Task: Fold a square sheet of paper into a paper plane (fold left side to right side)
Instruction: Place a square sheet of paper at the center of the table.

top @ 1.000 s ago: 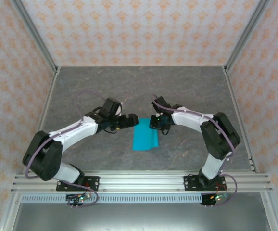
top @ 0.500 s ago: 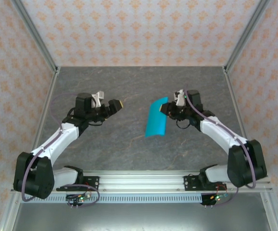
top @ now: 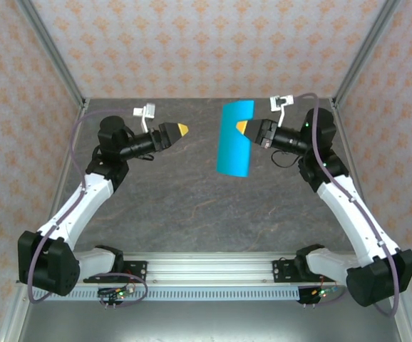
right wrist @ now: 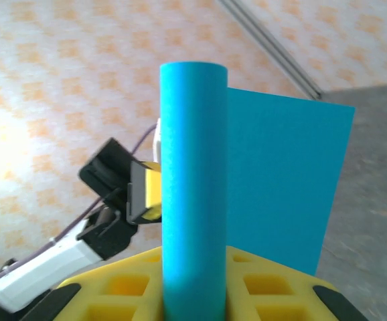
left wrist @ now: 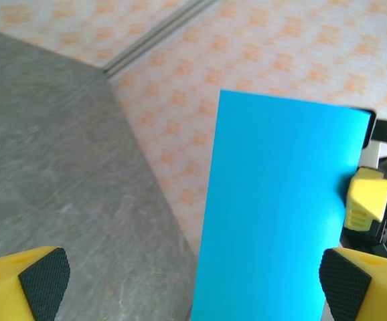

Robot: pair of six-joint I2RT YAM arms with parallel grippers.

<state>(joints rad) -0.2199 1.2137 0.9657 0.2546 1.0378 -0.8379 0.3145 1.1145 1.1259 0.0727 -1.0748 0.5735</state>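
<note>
Curved from overhead, raised over the table's far side, the cyan sheet of paper shows a rounded fold in the right wrist view, pinched by the right hand, the left hand open.

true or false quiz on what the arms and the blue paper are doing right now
1. The right gripper is shut on the paper. True.
2. The paper lies flat on the table. False: it is held up in the air, off the table.
3. The left gripper is open and empty. True.
4. Both grippers hold the paper. False: the left gripper is apart from it, pointing toward it.
</note>
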